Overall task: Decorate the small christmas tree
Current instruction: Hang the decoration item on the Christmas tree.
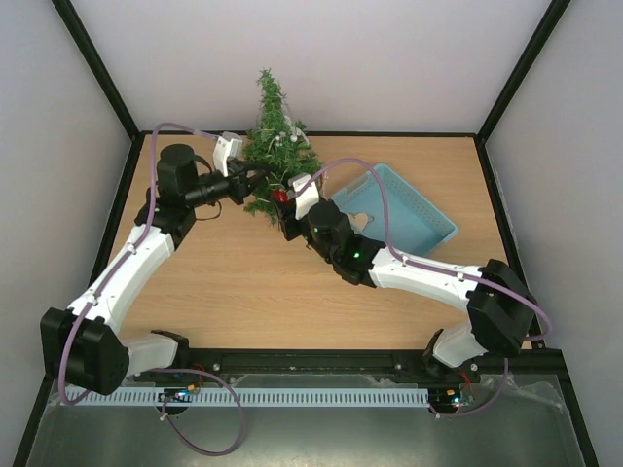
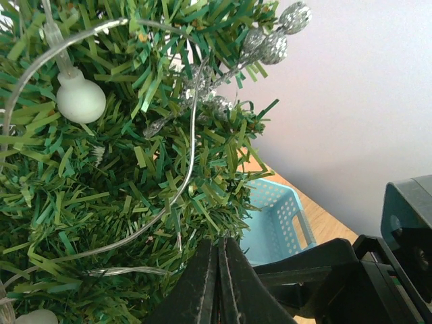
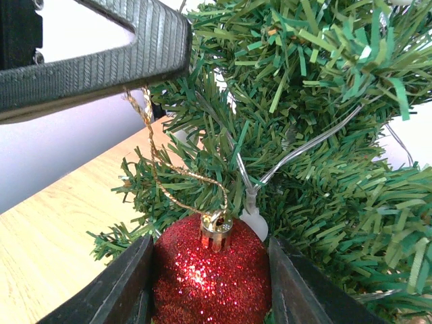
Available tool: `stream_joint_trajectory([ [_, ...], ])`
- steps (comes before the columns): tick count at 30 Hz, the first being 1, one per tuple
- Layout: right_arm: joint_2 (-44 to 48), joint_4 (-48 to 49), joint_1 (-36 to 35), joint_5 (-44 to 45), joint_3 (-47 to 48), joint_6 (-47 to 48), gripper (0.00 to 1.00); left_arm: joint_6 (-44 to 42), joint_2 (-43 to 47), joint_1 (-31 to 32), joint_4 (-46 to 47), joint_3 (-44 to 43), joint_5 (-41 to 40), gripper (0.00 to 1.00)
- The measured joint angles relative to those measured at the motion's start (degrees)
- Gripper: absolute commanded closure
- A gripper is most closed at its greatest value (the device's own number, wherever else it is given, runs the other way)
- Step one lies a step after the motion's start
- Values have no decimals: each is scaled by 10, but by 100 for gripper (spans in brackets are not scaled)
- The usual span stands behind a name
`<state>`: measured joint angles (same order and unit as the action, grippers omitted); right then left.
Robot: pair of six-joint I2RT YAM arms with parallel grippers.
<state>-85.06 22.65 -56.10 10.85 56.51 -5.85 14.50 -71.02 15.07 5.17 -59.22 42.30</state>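
On the wooden table (image 1: 243, 282), white walls (image 1: 389, 58) around, the small christmas tree (image 1: 275, 136) stands at twelve o'clock, a blue basket (image 1: 419, 209) at two. My left gripper (image 2: 217, 280) is pressed together at the branches; my right gripper (image 1: 283, 200) pinches a red glitter bauble (image 3: 210, 287).

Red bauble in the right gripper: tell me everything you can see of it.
Round ball coated in coarse red glitter, the red bauble has a ribbed gold cap on top. It sits upright, clamped between the two dark fingers of the right gripper, low against the outer branches of the small christmas tree. A thin gold thread loops from the cap up to a ribbed finger of the left gripper; whether it is pinched there is hidden. A white bulb of the light string sits right beside the cap.
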Motion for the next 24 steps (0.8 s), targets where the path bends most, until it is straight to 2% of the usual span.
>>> stream_joint_trajectory([
  [24, 20, -11, 0, -12, 3, -10, 59, -4, 25, 0, 0, 0, -6, 97],
])
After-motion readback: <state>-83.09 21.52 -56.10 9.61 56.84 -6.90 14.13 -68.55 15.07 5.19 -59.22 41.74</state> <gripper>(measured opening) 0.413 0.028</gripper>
